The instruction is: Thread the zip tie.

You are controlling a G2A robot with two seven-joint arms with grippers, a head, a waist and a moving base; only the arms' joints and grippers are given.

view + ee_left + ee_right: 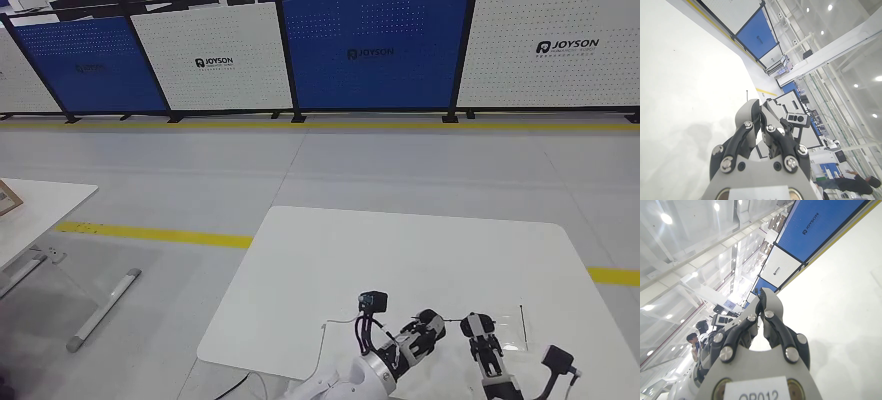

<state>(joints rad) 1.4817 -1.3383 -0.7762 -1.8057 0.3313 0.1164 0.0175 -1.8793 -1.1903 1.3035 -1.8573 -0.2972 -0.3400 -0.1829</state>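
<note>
Zip tie (757, 291), black and slim, juts from the clenched tips of the right gripper (762, 296), held over the near part of the white tabletop (400, 250). A slim length of it shows, stretched across to the left gripper's tips. Just beside it, the left gripper (759, 111) has its fingers pressed together, and the dark strip at its pads is the same zip tie. Blue and white panels (375, 50) behind the tabletop carry a logo with lettering. A white label (757, 389) on the right gripper's body bears dark characters, cut off at the edge of view. A thin dark line (522, 325) lies on the tabletop near the right gripper, too faint to make out.
</note>
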